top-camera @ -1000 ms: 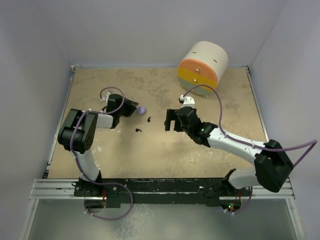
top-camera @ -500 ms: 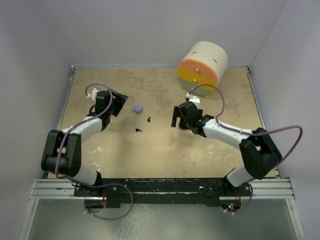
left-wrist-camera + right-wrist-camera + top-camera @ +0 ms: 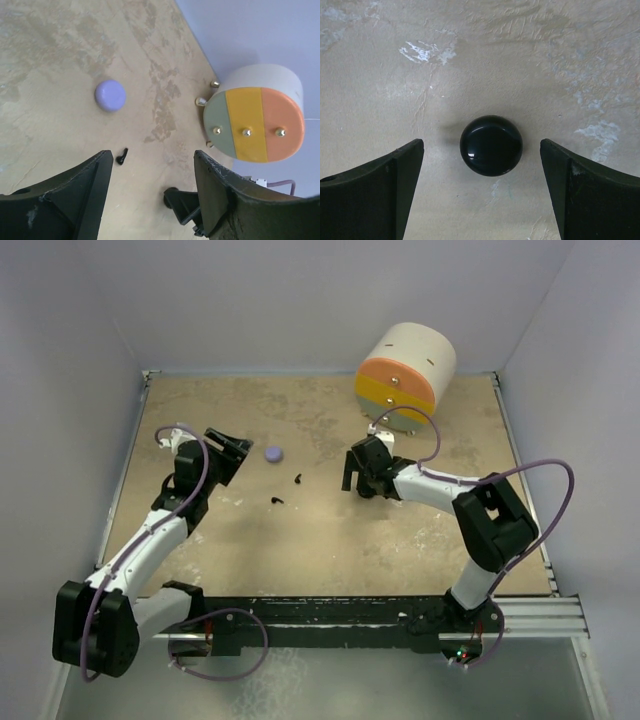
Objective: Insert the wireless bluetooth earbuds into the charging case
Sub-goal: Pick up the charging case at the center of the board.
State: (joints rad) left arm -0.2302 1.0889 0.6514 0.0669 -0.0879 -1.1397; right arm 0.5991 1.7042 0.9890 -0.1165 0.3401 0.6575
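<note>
Pulled back leftward, the left gripper stands spread and empty, apart from the lavender puck; the right gripper hangs wide open astride the black puck, likely to grasp it, while the black earbuds lie loose between the arms

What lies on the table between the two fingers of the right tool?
A glossy black round puck, touching neither of the fingers of the open right tool. The right wrist view shows it.

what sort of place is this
Most likely a robotics lab test cell: left arm and right arm bolted to a metal rail, plain white walls boxing in a tan tabletop, a lavender puck laid out as a prop.
</note>
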